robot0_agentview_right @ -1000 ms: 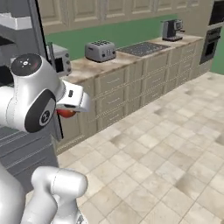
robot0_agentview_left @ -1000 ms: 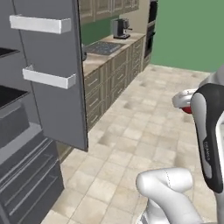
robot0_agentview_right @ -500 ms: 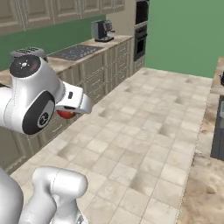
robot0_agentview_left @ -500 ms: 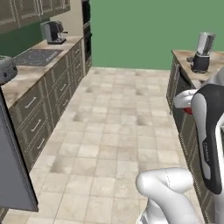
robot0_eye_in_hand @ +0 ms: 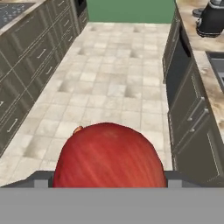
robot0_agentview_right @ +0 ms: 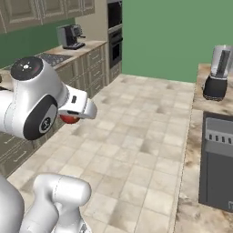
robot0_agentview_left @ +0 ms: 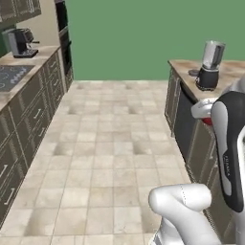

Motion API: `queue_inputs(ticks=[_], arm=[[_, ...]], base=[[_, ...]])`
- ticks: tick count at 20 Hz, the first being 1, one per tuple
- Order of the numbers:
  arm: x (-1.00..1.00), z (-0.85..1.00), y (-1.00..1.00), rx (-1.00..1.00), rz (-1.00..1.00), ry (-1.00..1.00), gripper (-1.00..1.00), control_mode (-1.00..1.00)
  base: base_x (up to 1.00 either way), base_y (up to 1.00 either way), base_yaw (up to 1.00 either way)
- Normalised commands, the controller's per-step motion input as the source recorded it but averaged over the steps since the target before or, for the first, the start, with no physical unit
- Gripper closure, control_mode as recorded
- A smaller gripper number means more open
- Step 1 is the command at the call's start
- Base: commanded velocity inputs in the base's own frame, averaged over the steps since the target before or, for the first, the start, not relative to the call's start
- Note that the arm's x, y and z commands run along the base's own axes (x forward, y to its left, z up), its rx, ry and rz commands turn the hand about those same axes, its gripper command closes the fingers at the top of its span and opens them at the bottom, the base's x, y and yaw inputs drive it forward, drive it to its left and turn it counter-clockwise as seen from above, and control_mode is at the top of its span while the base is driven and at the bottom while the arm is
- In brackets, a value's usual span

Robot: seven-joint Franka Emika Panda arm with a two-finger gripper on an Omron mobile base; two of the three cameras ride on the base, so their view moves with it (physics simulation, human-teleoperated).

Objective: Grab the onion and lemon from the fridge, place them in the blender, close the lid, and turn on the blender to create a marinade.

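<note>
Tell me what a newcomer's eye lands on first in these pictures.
First, the big red round thing at the bottom of the hand view, close before the camera; it also peeks out red at the gripper in the right base view. It looks red, like a red onion. Next, the blender on the right-hand counter, black base and translucent jar, and the green wall at the end of the tiled floor.

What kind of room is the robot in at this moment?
A kitchen, rendered rather than real: a blender stands on a stone-look counter, a coffee machine sits beside a stovetop, and a built-in oven faces the tiled floor.
</note>
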Motion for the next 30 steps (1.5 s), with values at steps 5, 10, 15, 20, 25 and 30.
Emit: queue_inputs(ticks=[5, 10, 15, 20, 25, 30], arm=[[0.0, 0.0, 0.0, 0.0, 0.0, 0.0, 1.0, 1.0], [0.0, 0.0, 0.0, 0.0, 0.0, 0.0, 1.0, 1.0], [0.0, 0.0, 0.0, 0.0, 0.0, 0.0, 1.0, 1.0], [0.0, 0.0, 0.0, 0.0, 0.0, 0.0, 1.0, 1.0], [0.0, 0.0, 0.0, 0.0, 0.0, 0.0, 1.0, 1.0], [0.0, 0.0, 0.0, 0.0, 0.0, 0.0, 1.0, 1.0]], base=[[1.0, 0.0, -0.23], [1.0, 0.25, -0.24], [1.0, 0.47, -0.36], [1.0, 0.61, -0.51], [1.0, 0.65, -0.57], [0.81, 0.63, -0.71]])
